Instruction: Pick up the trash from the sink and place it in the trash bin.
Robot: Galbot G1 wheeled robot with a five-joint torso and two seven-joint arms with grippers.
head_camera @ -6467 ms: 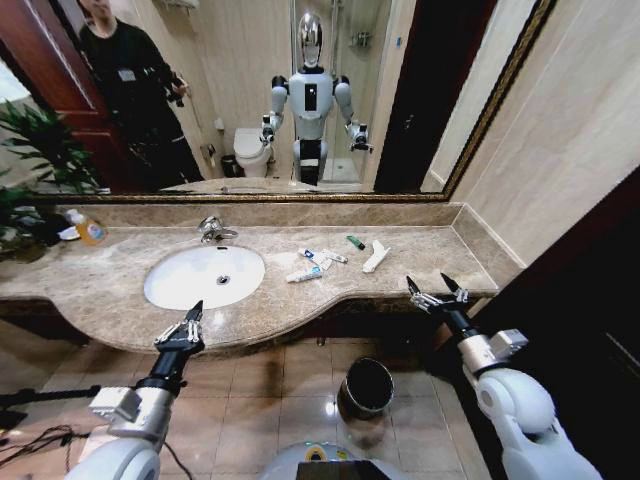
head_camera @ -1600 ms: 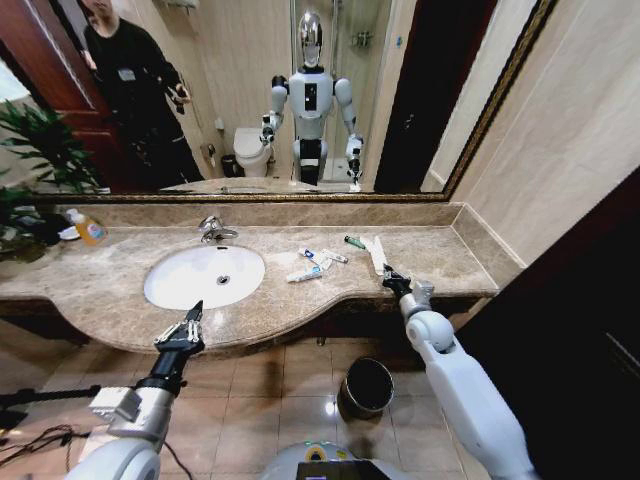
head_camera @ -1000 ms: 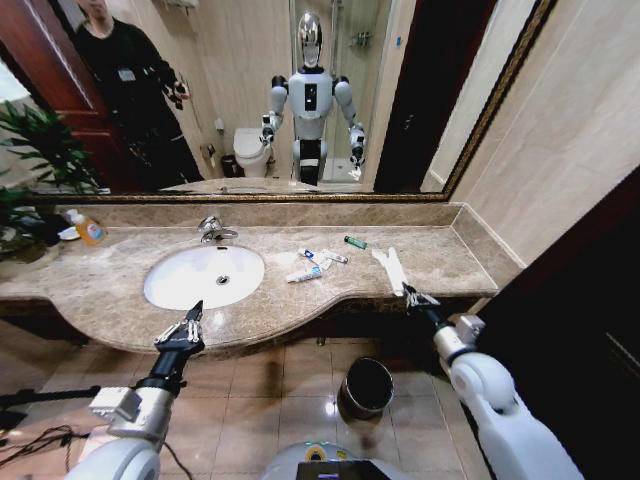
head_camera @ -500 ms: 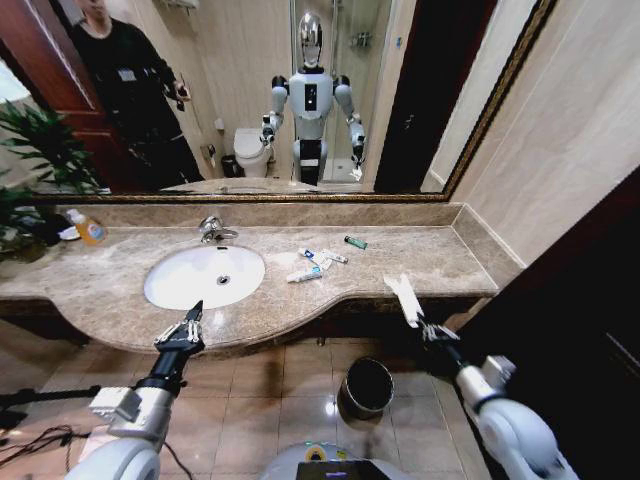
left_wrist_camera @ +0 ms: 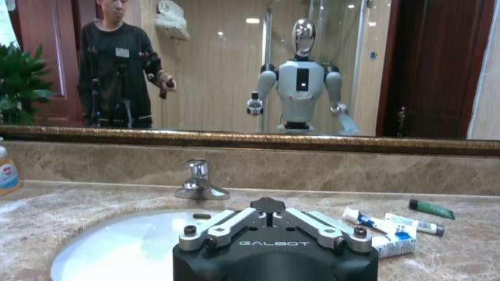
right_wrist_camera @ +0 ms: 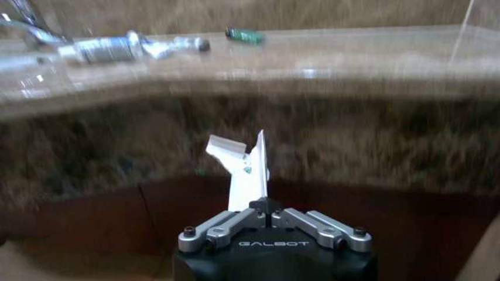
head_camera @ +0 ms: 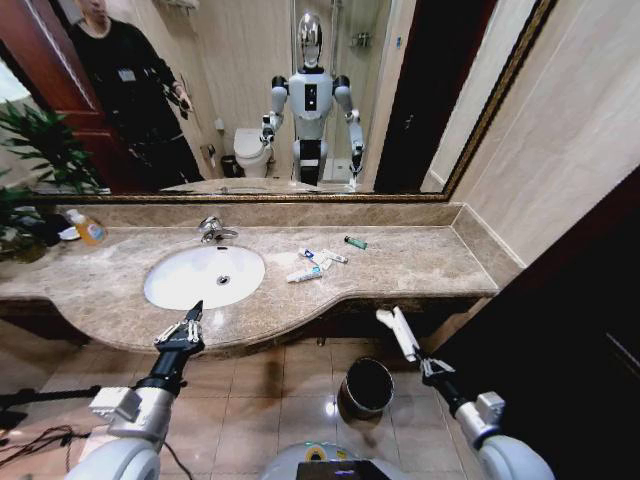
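Note:
My right gripper [head_camera: 424, 364] is shut on the long white paper wrapper [head_camera: 398, 332], which it holds below the counter's front edge, just right of and above the black trash bin [head_camera: 345, 392] on the floor. In the right wrist view the wrapper [right_wrist_camera: 246, 172] sticks up from the shut gripper [right_wrist_camera: 267, 205]. Small white-and-blue tubes [head_camera: 310, 264] and a dark green tube [head_camera: 355, 242] lie on the marble right of the white sink [head_camera: 190, 282]. My left gripper [head_camera: 183, 324] hangs shut in front of the sink's counter edge.
A chrome faucet [head_camera: 211, 230] stands behind the basin and an orange soap bottle [head_camera: 88, 230] at the far left by a plant [head_camera: 30, 170]. A dark wooden panel [head_camera: 570, 300] closes off the right side. Tiled floor lies around the bin.
My right gripper took the wrapper off the counter and carried it forward and down past the edge, to beside the bin. The left arm has stayed still.

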